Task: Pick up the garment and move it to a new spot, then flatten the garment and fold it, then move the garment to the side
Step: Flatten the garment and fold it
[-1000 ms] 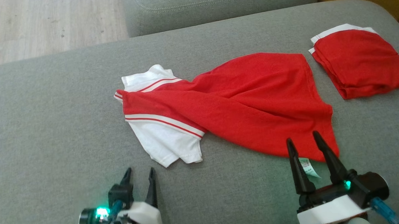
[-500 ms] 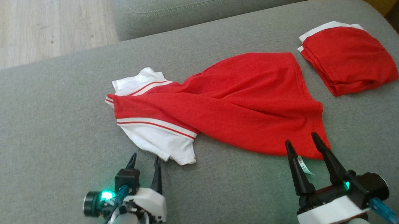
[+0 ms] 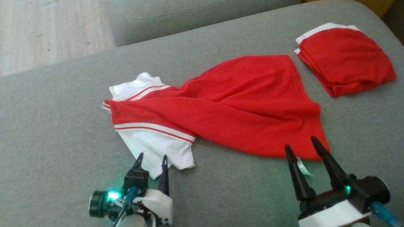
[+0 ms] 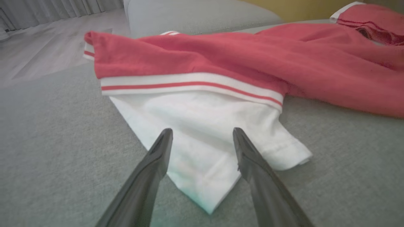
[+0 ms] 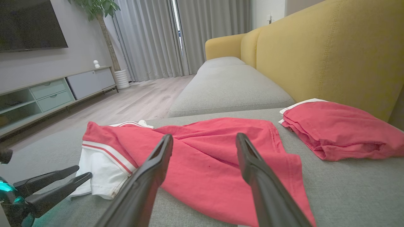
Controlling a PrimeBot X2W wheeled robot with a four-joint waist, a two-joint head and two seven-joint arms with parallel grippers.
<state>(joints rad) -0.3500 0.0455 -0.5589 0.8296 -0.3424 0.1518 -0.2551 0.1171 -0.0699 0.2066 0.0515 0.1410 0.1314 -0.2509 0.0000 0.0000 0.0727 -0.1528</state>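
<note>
The left gripper (image 3: 152, 156) has crept forward; its spread fingers are now straddling the corner of the white sleeve (image 3: 155, 146). The garment (image 3: 242, 105), a soft red knit with white ribbed, red-striped trim, is lying rumpled and twisted across the middle of the grey woven cushion (image 3: 53, 133). The right gripper (image 3: 300, 142), fingers also spread wide, is pointing at the garment's near hem beside a small tag (image 3: 303, 167). Farther right, a folded red pile (image 3: 346, 59) is sitting apart.

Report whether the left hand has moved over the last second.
Yes: the left hand advanced toward the white sleeve, fingertips now over its corner.
</note>
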